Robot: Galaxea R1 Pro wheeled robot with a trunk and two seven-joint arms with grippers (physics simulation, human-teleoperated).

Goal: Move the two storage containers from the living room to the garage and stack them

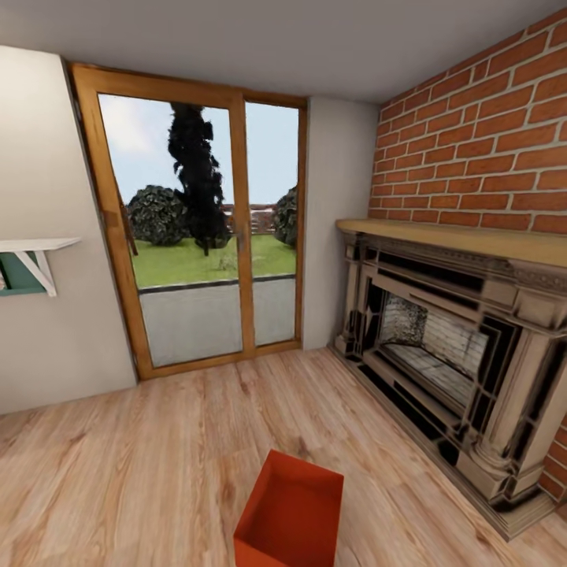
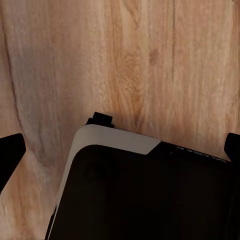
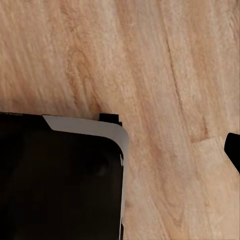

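Observation:
One orange-red storage container [image 1: 291, 510] stands on the light wood-plank floor [image 1: 142, 465] of the living room, low in the head view and just ahead of me, its open top showing. In the left wrist view, my left gripper [image 2: 120, 150] hangs open over the planks, with one dark fingertip [image 2: 10, 155] at each side edge and nothing between them. My right gripper [image 3: 120, 150] also looks open and empty; a single fingertip [image 3: 233, 149] shows at the frame's edge. Both wrist views look down past my black, white-edged base [image 2: 145, 195].
A red-brick fireplace [image 1: 449, 346] with a carved surround and wooden mantel fills the right wall. A wood-framed glass door [image 1: 201, 228] looks onto a garden straight ahead. A white and green wall shelf [image 1: 31, 264] juts out at the left.

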